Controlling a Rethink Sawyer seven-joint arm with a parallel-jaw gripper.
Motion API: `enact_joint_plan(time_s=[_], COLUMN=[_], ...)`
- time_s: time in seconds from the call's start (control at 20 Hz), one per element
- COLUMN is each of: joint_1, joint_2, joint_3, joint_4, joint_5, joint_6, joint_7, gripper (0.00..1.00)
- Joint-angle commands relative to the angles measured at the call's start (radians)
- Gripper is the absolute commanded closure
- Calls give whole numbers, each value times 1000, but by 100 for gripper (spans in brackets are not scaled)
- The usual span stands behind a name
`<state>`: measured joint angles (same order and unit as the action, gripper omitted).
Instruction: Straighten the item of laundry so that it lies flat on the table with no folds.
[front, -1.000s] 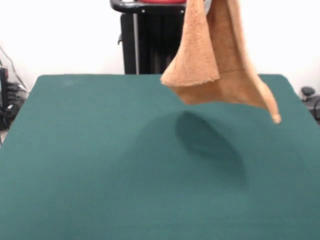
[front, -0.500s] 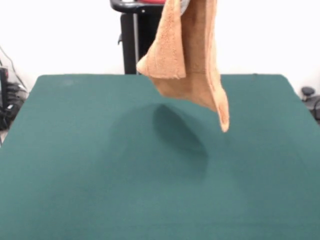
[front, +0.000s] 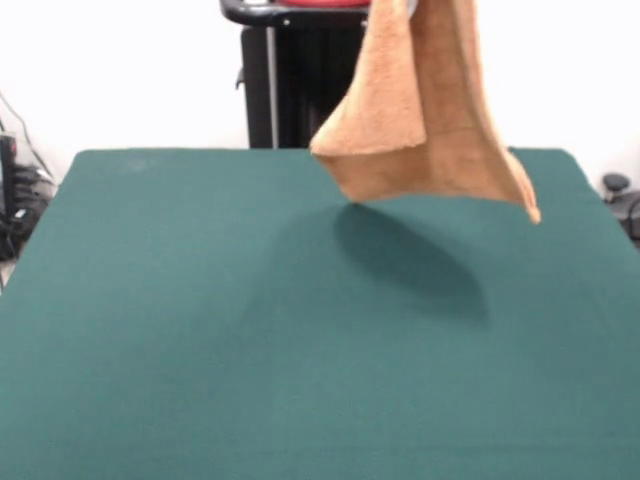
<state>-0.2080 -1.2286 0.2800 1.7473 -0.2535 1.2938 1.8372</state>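
1. Front view: the towel (front: 425, 110) hung folded from beyond the top edge, clear of the table (front: 200, 330), above its far edge.
2. Arm and gripper were out of sight; jaw state unknowable.

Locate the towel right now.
Front view: the towel hangs from above the top edge, right of centre, over the far part of the table, its shadow below.

A black pedestal (front: 300, 85) with an upright pale rod, red casing (front: 320, 4) above it.
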Motion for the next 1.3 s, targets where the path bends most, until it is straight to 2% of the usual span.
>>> enact_joint_plan(time_s=[0.05, 0.35, 0.6, 0.95, 1.3], joint_1=[87, 129, 126, 99, 122], joint_2=[-35, -34, 7, 111, 167], joint_3=[-65, -107, -129, -125, -135], joint_4=[179, 165, 191, 202, 182], joint_5=[58, 70, 78, 96, 78], joint_6=[-49, -31, -122, -286, -334], joint_7=[264, 270, 232, 173, 189], gripper=[100, 100, 100, 100, 100])
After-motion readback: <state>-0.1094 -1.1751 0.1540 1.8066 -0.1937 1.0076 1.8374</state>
